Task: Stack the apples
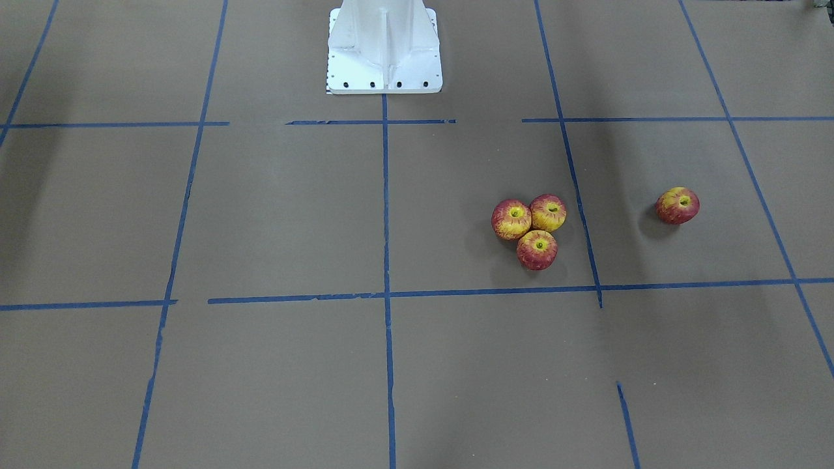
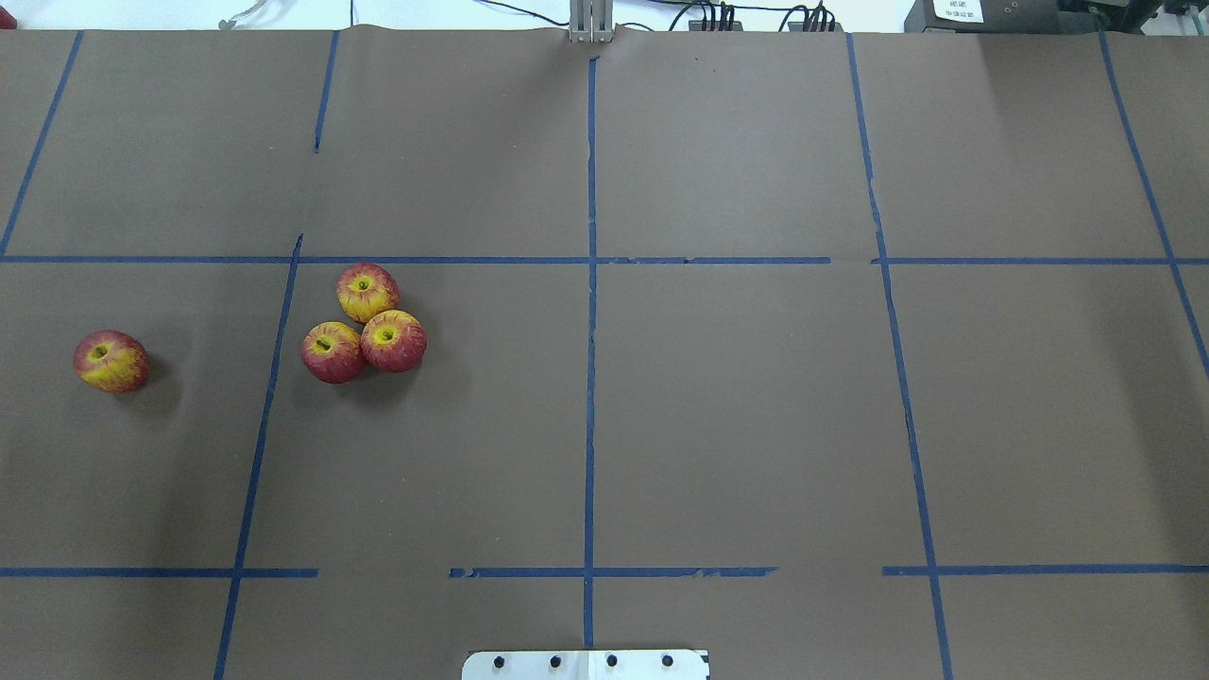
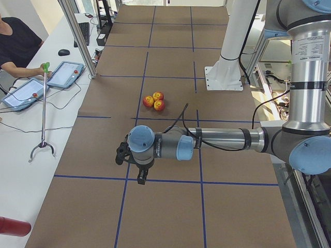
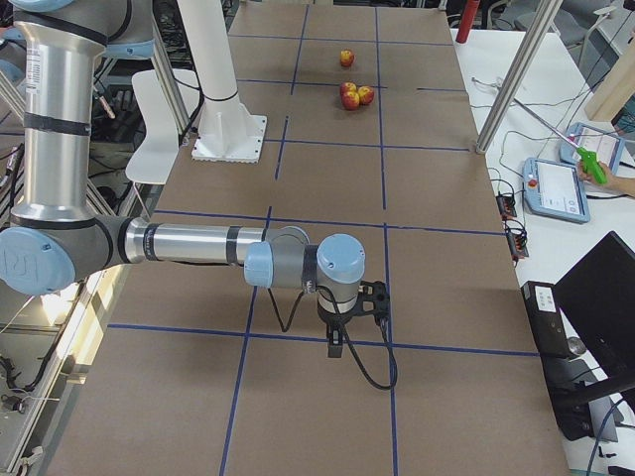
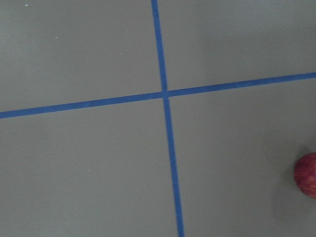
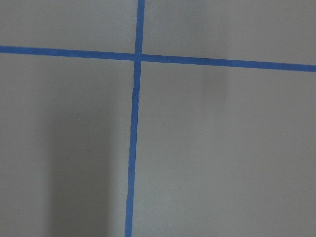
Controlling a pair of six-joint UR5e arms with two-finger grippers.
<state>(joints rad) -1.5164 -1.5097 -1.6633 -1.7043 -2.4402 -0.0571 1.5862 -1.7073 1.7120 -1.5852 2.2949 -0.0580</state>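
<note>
Lying on blue-taped brown paper [image 2: 756,425], apples [image 2: 393,340], left fingers [image 3: 140,177], right fingers [image 4: 335,343], opening unreadable.

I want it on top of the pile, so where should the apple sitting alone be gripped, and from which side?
Probably from straight above, across the widest middle of the lone apple. It is round and stands apart from the three clustered apples, so its sides are free.
</note>
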